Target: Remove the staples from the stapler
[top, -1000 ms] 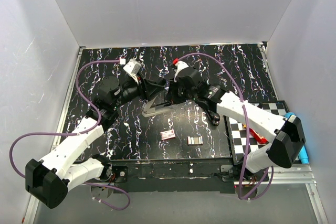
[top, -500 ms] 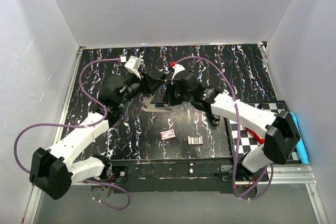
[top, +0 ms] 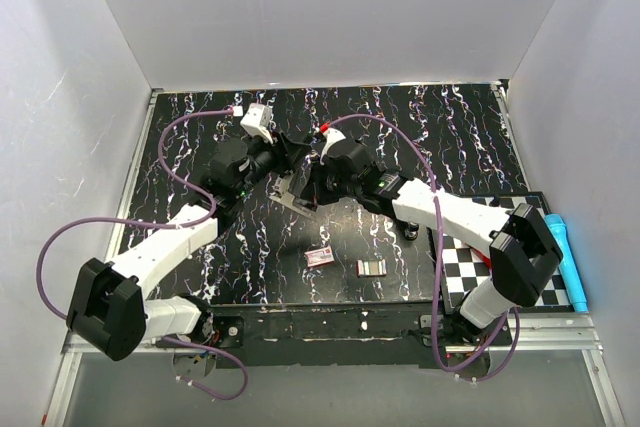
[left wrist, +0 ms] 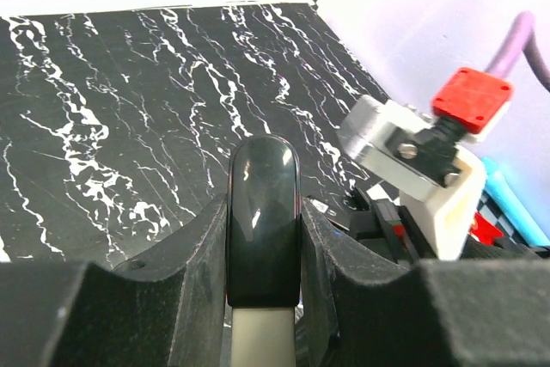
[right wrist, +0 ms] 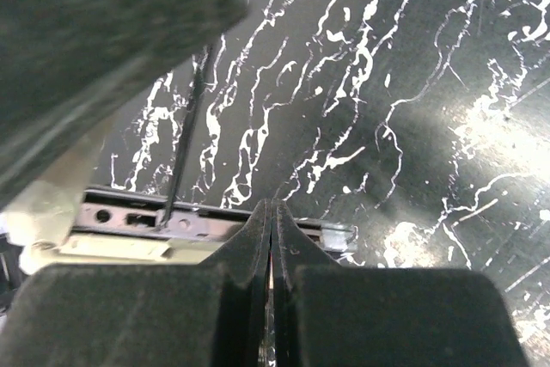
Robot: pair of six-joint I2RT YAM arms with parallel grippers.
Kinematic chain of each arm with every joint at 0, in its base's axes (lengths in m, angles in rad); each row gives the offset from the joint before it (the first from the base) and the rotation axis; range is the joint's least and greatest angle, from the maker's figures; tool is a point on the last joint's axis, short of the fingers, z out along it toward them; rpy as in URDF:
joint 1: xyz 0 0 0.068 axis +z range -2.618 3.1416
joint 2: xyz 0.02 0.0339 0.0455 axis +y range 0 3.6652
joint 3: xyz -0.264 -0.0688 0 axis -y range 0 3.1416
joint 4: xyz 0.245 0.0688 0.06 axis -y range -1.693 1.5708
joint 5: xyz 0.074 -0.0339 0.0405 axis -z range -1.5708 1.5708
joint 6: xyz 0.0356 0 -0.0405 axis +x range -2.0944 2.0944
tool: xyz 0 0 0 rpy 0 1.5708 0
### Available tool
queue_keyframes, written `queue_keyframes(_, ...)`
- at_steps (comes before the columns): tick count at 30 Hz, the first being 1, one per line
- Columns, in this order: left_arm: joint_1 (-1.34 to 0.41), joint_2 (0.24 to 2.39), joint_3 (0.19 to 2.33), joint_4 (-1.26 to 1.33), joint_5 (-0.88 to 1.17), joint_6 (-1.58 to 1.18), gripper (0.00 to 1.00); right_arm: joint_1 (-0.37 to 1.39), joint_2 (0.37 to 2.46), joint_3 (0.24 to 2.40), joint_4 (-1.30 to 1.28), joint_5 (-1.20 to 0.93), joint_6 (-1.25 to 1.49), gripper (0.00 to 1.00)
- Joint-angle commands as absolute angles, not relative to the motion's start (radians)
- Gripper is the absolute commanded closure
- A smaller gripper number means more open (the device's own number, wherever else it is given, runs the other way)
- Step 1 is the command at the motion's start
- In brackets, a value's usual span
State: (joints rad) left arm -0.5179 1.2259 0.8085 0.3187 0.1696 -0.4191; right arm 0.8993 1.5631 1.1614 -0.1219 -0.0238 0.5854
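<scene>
The stapler (top: 292,194), light silver-grey over black, sits between the two grippers at mid-table, opened out. My left gripper (top: 281,163) is shut on its top arm. In the left wrist view the glossy black end of the stapler (left wrist: 263,204) is pinched between both fingers, with the pale grey part below. My right gripper (top: 309,185) is shut, its jaws pressed together. Its tip (right wrist: 272,212) lies against the stapler's bare metal rail (right wrist: 129,217). I cannot tell whether anything thin is caught between its jaws.
A small pink-white packet (top: 320,256) and a grey staple block (top: 371,267) lie near the front edge. A slim black tool (top: 406,224) lies beside the checkered mat (top: 462,265), which holds a red item (top: 489,260). A blue object (top: 566,252) lies far right.
The right gripper has shifted slightly left and the left gripper slightly toward the back of the table. The left arm reached further forward. Neither jaw opening has changed.
</scene>
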Motion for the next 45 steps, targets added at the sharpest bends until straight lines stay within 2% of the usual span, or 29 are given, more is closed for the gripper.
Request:
queue_keyframes(1, -0.509, 1.227, 0.865, 0.462, 0.074, -0.399, 1.0, 0.92, 1.578, 1.147, -0.035, -0.104, 0.604, 0.99)
queue_keyframes(26, -0.511, 1.365, 0.936, 0.532, -0.038, -0.33, 1.0, 0.92, 1.64, 1.098, 0.195, -0.256, 0.661, 0.99)
queue_keyframes(45, -0.511, 1.238, 0.966, 0.384, 0.0, -0.322, 1.0, 0.92, 1.539, 1.098, 0.051, -0.147, 0.578, 0.99)
